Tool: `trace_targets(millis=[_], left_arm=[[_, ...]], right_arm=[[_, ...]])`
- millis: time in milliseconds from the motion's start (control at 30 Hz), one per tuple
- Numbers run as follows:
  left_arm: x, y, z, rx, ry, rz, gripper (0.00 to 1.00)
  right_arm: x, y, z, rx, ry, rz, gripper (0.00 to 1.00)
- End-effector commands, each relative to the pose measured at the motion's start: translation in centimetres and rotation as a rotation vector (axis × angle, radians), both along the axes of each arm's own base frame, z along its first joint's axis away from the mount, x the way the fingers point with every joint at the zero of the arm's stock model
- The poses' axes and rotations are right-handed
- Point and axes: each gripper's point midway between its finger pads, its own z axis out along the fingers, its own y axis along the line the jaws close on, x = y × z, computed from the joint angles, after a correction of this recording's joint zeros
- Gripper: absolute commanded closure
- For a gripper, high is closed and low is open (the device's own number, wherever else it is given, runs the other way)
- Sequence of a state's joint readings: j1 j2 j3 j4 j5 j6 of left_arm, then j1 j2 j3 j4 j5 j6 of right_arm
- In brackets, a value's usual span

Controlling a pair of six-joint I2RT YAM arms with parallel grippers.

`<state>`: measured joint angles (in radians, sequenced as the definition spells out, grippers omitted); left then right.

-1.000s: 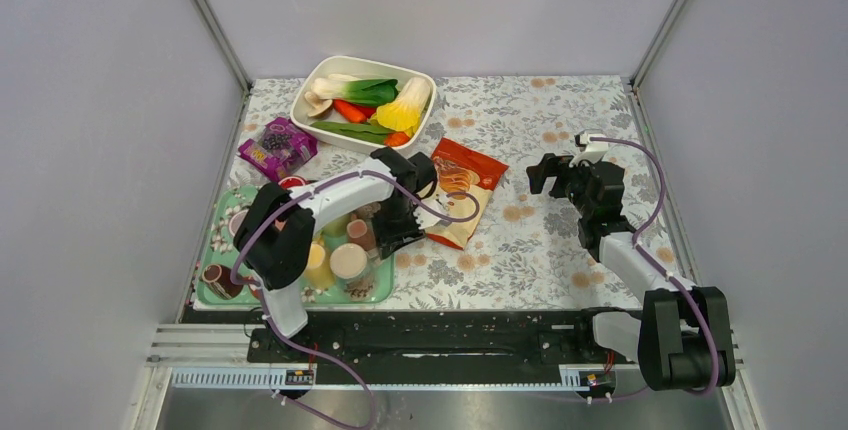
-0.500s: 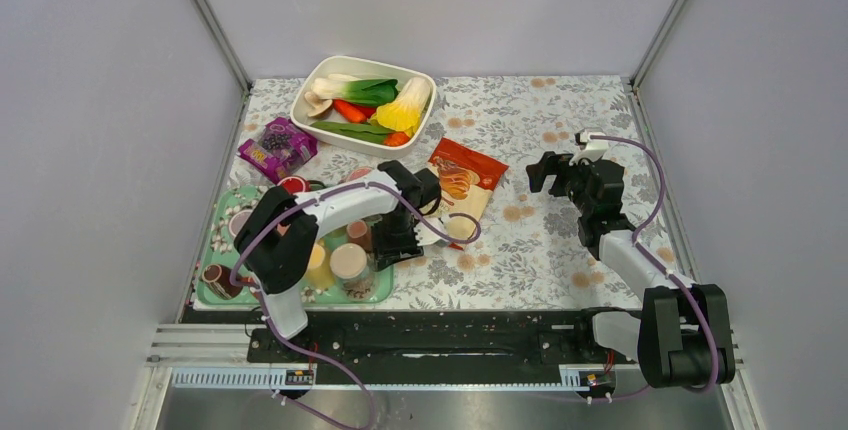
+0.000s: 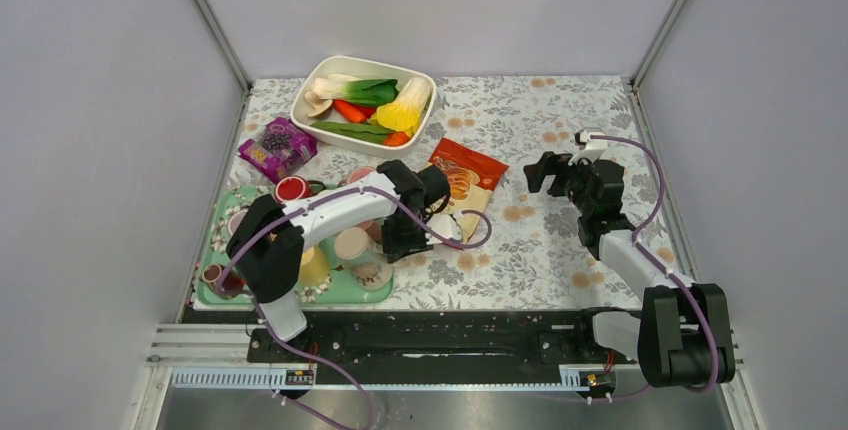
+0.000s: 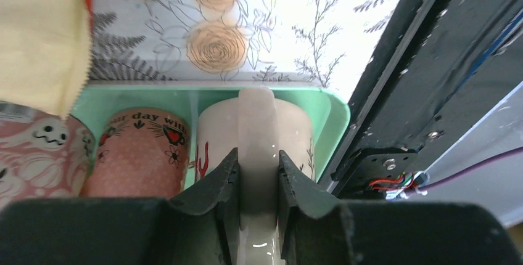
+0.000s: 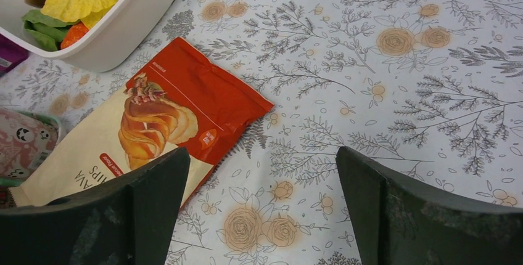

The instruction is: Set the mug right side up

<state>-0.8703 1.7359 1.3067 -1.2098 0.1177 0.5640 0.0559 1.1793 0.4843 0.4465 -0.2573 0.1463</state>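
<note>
Only the left wrist view shows the left tool [image 4: 257,160] clamped on the handle [image 4: 256,108] of the cream ceramic mug [image 4: 293,129], which sits in the corner of the mint-green plastic tray [image 4: 332,110]. Overhead, that grip is hidden. The right tool [image 5: 264,209] gapes wide.

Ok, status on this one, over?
Left gripper shut on handle of mug. Right gripper open above table. Mug in green tray, cups crowding beside it.

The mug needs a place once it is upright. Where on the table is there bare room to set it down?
Free: the cloth between the chips bag and the right arm, and the back right corner past the bowl. Crowded: the green tray, packed with cups.
</note>
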Motion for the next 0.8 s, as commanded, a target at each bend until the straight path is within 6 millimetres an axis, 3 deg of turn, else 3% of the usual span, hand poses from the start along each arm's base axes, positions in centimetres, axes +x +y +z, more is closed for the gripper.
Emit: trace_targets(millis=[0, 100, 200, 400, 500, 600, 667, 767], left_arm=[[0.3, -3.0, 4.9, -0.199, -0.053, 0.039, 1.0], [1.2, -4.2, 6.9, -0.29, -0.11, 0.071, 1.0], [2.5, -5.2, 9.5, -0.387, -0.179, 0.117, 1.0], [4.2, -6.5, 13.0, -0.542, -0.257, 0.184, 1.0], [4.5, -6.5, 13.3, -0.56, -0.275, 0.202, 1.0], [5.6, -6.3, 13.7, -0.59, -0.317, 0.253, 1.0], [6.3, -6.4, 14.8, -0.654, -0.325, 0.293, 1.0], [7.1, -6.8, 16.7, -0.722, -0.327, 0.325, 1.0]], right_arm=[[0.6, 1.1, 2.7, 0.045, -0.069, 0.056, 0.01], [0.0, 2.5, 3.6, 0.098, -0.054, 0.126, 0.01], [-1.2, 5.1, 5.4, 0.272, -0.043, 0.22, 0.01], [-6.4, 14.7, 6.6, 0.426, 0.0, 0.552, 0.03], [-9.0, 17.5, 7.4, 0.524, 0.033, 0.694, 0.02], [-10.8, 18.2, 6.7, 0.601, 0.081, 0.741, 0.02], [-12.1, 18.8, 5.2, 0.604, 0.112, 0.755, 0.02], [-14.5, 21.1, 3.8, 0.58, 0.163, 0.85, 0.01]])
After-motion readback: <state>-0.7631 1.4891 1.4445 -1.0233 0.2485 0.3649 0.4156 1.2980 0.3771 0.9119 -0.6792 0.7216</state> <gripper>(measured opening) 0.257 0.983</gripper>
